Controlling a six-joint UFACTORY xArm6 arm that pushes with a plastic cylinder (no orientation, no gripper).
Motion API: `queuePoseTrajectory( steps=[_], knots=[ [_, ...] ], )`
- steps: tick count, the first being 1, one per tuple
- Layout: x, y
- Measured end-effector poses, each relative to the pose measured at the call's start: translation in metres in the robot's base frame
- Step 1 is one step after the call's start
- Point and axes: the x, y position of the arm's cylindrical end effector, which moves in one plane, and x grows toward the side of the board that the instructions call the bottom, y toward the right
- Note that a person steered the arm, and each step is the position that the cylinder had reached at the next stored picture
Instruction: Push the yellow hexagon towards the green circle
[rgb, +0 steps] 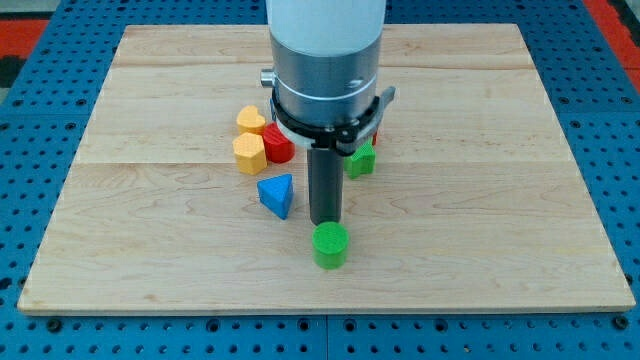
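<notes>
The yellow hexagon (249, 154) sits left of centre on the wooden board (480, 200), touching a red block (277, 145) on its right. The green circle (330, 245) stands lower, near the view's bottom centre. My tip (325, 222) is just above the green circle, close to its top edge, and to the right of the blue triangle (277, 194). The tip is well to the lower right of the yellow hexagon and apart from it.
A yellow heart-like block (251, 121) lies above the hexagon. A green block (361, 160) sits right of the rod, and a red block's edge (376, 135) shows behind the arm. The arm's grey body (326, 60) hides the board's middle top.
</notes>
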Motion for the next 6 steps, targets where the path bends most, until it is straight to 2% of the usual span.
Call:
queuePoseTrajectory(
  steps=[1, 3, 4, 6],
  knots=[
    [-0.023, -0.040],
    [-0.023, -0.147],
    [-0.043, -0.197],
    [-0.109, -0.191]
  ],
)
